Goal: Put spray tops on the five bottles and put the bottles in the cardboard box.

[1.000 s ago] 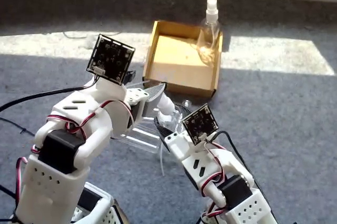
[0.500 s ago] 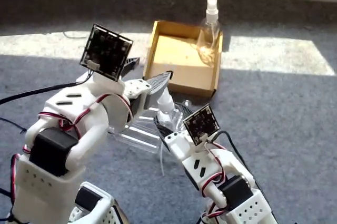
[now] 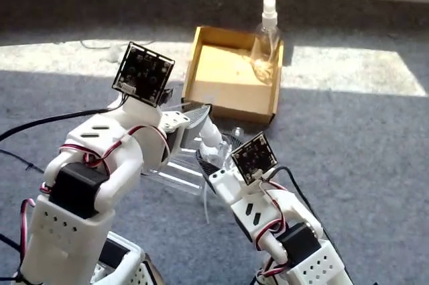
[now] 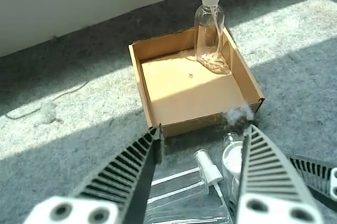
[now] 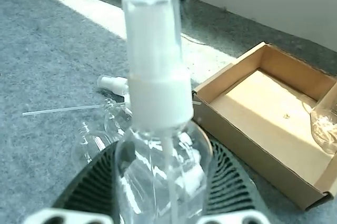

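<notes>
Grip is on the belly of a clear plastic bottle with a white spray top point(image 5: 158, 134), clenched upright in the right tool point(image 5: 162, 155) just short of the near wall of the brown cardboard box point(image 3: 231, 107). The bottle looks empty — light, thin-walled, slick — so hold it gently by the body, not the pump. The left tool point(image 4: 201, 132) hangs spread wide above loose clear bottles point(image 4: 184, 192) on the grey carpet point(image 3: 348, 151). One capped bottle point(image 3: 266, 43) stands in the box's far corner.

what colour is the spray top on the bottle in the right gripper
White spray top on a clear bottle; best seen in the right wrist view.
</notes>
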Robot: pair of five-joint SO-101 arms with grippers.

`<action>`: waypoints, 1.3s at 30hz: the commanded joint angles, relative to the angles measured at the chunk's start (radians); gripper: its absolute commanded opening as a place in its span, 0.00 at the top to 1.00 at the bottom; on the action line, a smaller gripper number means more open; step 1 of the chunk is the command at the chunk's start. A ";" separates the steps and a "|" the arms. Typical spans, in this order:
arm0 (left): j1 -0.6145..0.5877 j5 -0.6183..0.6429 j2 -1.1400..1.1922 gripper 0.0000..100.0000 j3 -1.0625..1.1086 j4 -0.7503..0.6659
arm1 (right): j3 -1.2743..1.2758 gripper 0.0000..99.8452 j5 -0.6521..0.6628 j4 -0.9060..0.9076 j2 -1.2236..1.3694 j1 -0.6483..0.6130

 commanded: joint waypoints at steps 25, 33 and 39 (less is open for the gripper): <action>0.071 -0.112 -0.205 0.66 0.438 -0.124 | -0.616 1.00 -0.295 -0.168 0.573 0.259; 0.148 -0.044 -0.202 0.65 0.438 -0.204 | -0.453 1.00 -0.313 -0.128 0.443 0.231; 0.143 -0.041 -0.194 0.65 0.444 -0.298 | -0.321 1.00 -0.313 -0.102 0.306 0.219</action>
